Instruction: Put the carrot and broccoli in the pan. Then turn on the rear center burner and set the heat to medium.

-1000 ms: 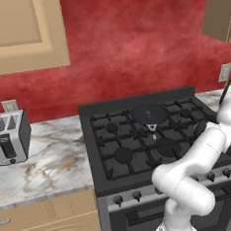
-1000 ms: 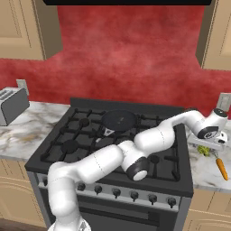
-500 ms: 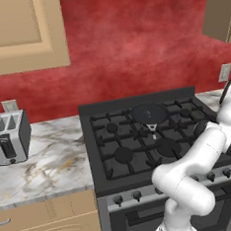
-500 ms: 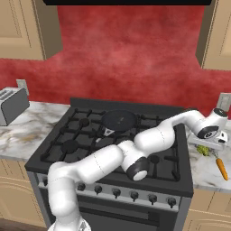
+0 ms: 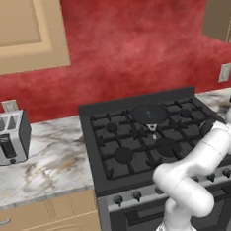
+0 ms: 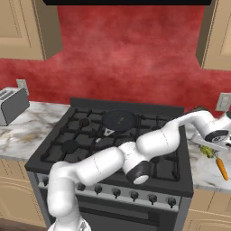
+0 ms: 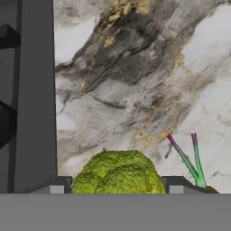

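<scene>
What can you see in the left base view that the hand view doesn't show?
The left base view has the toaster, the pan on the stove's rear center burner, and the red wall. The hand view has the broccoli between the gripper's fingers, with the carrot's green stalks beside it. Both show the marble counter and the dark stove.

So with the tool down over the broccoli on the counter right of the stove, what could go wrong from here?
1. In the hand view the broccoli sits between the fingertips of the tool. It is lumpy and rounded, so the hold may be shallow and it could slip on the lift.
2. The carrot lies close beside it and may get nudged.
3. The pan sits at the stove's rear, so the carry crosses the grates and a dropped floret could land among them.
</scene>
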Controlling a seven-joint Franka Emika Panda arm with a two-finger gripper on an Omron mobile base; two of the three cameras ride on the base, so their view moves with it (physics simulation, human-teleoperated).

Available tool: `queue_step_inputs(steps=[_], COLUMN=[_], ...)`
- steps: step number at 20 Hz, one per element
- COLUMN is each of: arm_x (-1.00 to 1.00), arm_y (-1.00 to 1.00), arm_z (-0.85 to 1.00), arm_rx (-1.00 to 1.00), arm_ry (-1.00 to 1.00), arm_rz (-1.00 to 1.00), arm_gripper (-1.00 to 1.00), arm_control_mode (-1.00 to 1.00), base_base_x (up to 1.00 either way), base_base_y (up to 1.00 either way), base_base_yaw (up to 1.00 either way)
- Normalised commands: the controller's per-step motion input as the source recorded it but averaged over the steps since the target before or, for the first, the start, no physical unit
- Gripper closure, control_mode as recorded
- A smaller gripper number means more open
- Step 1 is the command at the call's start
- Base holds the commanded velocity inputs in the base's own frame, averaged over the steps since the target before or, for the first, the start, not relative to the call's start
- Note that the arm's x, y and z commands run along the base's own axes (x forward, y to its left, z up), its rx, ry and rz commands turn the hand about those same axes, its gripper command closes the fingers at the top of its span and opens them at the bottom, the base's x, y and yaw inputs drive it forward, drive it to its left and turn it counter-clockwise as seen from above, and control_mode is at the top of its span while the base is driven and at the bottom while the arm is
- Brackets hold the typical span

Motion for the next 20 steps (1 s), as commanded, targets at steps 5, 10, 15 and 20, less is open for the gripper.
queue_step_inputs(steps=[5,10,15,20], arm_x=[-0.55,-0.35,-0.38,-0.45], arm_y=[0.36,0.75,0.98,1.00], arm_z=[0.45,0.44,0.31,0.16], arm_rx=[0.03,0.00,0.00,0.00], arm_ry=[-0.21,-0.22,-0.27,-0.28], arm_rz=[0.00,0.00,0.01,0.03], arm_gripper=[1.00,1.00,1.00,1.00], arm_control_mode=[-1.00,-1.00,-1.00,-1.00], base_base_x=[0.00,0.00,0.00,0.00], base_base_y=[0.00,0.00,0.00,0.00], base_base_yaw=[0.00,0.00,0.00,0.00])
